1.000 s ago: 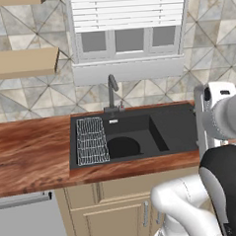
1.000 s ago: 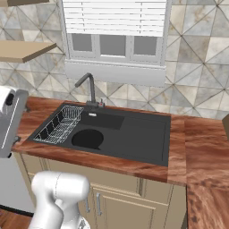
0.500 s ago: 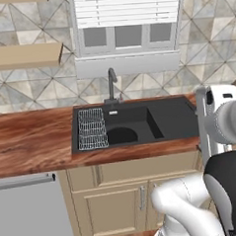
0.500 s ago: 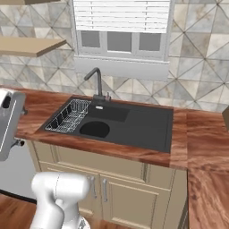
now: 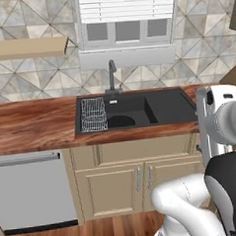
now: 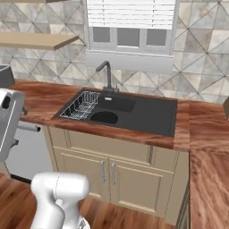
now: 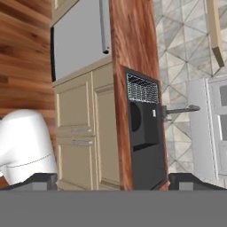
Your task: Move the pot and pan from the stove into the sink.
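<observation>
Left base view, from the left: a grey dishwasher (image 5: 30, 192) sits under the wooden desk (image 5: 31, 125), whose front edge runs straight across above cream cabinet doors (image 5: 138, 180). The desk's left stretch is bare wood. Next comes the black sink (image 5: 134, 111), set into the desk, with a wire rack (image 5: 93, 114) in its left part, a round drain basin in the middle and a flat dark part on the right; a slim faucet (image 5: 111, 76) stands at its back edge below the window (image 5: 127, 20). Wood floor (image 5: 97, 232) lies open before the cabinets. In the hand view the pincer (image 7: 113, 179) stands spread wide, gripping nothing, well apart from the sink.
</observation>
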Controlling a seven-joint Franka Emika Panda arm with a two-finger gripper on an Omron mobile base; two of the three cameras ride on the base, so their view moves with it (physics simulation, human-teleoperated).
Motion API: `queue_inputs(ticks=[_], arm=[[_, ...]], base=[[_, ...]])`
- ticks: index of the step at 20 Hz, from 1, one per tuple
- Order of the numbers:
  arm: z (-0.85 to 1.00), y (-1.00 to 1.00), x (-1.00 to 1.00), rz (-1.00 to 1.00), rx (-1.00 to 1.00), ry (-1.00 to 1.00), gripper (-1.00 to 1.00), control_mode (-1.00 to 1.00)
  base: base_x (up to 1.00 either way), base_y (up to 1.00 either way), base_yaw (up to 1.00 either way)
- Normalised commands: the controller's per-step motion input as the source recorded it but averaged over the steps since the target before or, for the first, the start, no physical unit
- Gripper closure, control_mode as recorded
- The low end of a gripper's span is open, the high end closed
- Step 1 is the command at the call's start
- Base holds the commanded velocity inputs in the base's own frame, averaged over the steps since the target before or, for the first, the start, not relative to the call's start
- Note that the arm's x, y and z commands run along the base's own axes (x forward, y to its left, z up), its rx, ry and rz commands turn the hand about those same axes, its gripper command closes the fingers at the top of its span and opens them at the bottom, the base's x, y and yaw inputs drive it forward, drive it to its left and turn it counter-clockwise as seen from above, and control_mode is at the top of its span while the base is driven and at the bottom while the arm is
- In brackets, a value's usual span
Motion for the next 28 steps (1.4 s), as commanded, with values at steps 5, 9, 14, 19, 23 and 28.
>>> queue_inputs(ticks=[5,9,14,19,23,28], arm=[[0.00,0.00,0.00,0.00,0.00,0.00,-1.00,1.00],[0.00,0.00,0.00,0.00,0.00,0.00,-1.00,1.00],[0.00,0.00,0.00,0.00,0.00,0.00,-1.00,1.00],[0.00,0.00,0.00,0.00,0.00,0.00,-1.00,1.00],[0.00,0.00,0.00,0.00,0.00,0.00,-1.00,1.00],[0.00,0.00,0.00,0.00,0.00,0.00,-1.00,1.00]], base=[[-0.56,0.04,-0.16],[-0.61,0.15,-0.28],[-0.58,0.17,-0.33],[-0.36,0.14,-0.41],[-0.18,0.09,-0.48],[-0.10,0.05,-0.50]])
